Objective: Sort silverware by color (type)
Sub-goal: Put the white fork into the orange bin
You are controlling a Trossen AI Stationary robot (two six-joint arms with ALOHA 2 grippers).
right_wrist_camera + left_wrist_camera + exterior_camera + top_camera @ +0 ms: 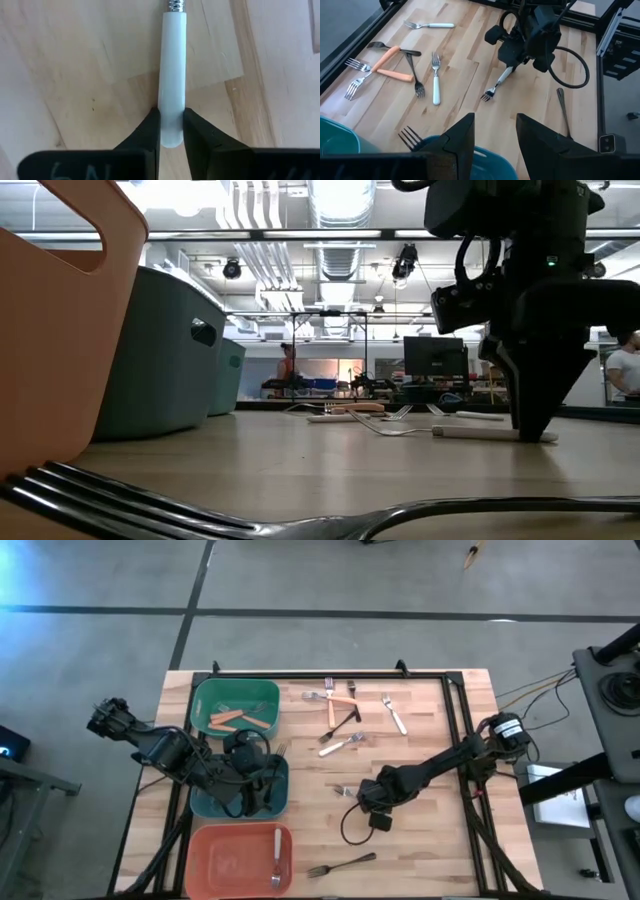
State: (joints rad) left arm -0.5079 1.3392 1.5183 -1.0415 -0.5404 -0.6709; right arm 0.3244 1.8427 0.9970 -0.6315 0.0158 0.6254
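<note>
2 dark fingers of the right gripper (171, 131) pinch a white-handled metal fork (172, 75); the left gripper (494, 135) hangs spread above the teal plastic bin (275, 802).

A grey concrete floor (330, 580) fills the upper part of the overhead view, crossed by dark lines (300, 612). In the level view, a large workshop hall stretches behind: silver ceiling ducts (340, 200) at top centre, bright ceiling lights (185, 198), a dark monitor (435, 358) right of centre, and a person (289, 364) far back.
</note>
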